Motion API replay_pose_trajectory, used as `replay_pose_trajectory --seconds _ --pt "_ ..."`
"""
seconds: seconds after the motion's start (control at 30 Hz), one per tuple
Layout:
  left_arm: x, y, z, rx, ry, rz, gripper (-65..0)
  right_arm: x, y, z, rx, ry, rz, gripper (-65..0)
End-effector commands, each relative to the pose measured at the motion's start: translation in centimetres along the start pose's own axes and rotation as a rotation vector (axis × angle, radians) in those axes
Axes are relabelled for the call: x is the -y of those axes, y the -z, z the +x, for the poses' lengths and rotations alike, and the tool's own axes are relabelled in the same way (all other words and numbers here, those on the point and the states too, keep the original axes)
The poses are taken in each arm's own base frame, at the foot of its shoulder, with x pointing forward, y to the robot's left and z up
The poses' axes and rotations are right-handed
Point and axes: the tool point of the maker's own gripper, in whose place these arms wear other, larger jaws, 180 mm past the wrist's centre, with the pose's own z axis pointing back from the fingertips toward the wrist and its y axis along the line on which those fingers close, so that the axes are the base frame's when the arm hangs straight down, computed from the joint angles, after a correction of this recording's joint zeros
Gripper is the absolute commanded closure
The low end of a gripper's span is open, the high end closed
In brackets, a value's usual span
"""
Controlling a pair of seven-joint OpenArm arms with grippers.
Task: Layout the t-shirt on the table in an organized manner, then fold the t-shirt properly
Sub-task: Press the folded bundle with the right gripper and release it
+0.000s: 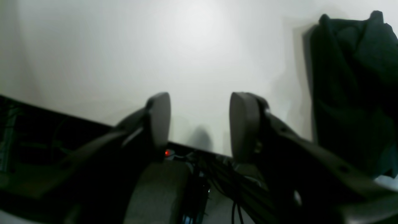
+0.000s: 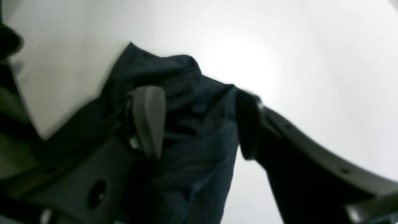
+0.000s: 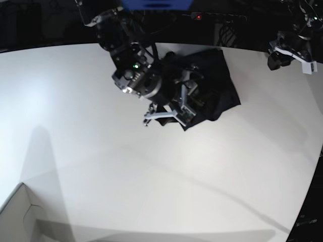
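Observation:
The black t-shirt lies crumpled in a heap near the far edge of the white table. My right gripper hangs over the shirt's near-left edge. In the right wrist view the right gripper has its jaws wide apart, with bunched black fabric between and beneath them. My left gripper is held up at the far right, apart from the shirt. In the left wrist view the left gripper is open and empty, and the shirt shows as a dark heap at the right.
A white cardboard box corner sits at the near left. Dark equipment and cables lie beyond the table's far edge. The table edge curves away at the right.

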Motion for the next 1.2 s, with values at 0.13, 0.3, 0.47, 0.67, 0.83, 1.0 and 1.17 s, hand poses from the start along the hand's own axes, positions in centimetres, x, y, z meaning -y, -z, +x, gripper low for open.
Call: replay_pose_trajectory --seconds 0.13,0.3,0.47,0.67,0.83,1.0,1.17 --pt "-0.8 -1.0 0.9 0.038 0.005 0.016 -30.2 1.4 1.2 0.6 0.018 0.014 -0.008 -36.8" --pt "-0.9 -1.1 0.9 0.04 0.004 0.02 -30.2 3.3 1.2 0.8 0.025 0.074 -0.051 -36.7" --pt "-0.9 -1.1 1.0 0.041 0.004 0.019 -30.2 3.2 1.1 0.2 0.015 0.082 -0.053 -24.9" --pt "-0.7 -0.9 1.1 0.047 0.004 0.014 -30.2 1.4 0.9 -1.8 -0.02 0.115 -0.025 -12.9" --pt "-0.7 -0.9 1.3 0.05 0.006 0.012 -30.2 0.5 0.1 -1.9 -0.011 0.126 -0.02 0.0" --pt "-0.7 -0.8 1.4 0.052 0.007 0.012 -30.2 0.1 -2.4 0.5 0.072 0.118 -0.048 0.0" --pt "-0.7 -0.8 1.4 0.052 0.007 0.012 -30.2 -0.7 -4.8 2.0 0.135 0.123 -0.064 0.0"
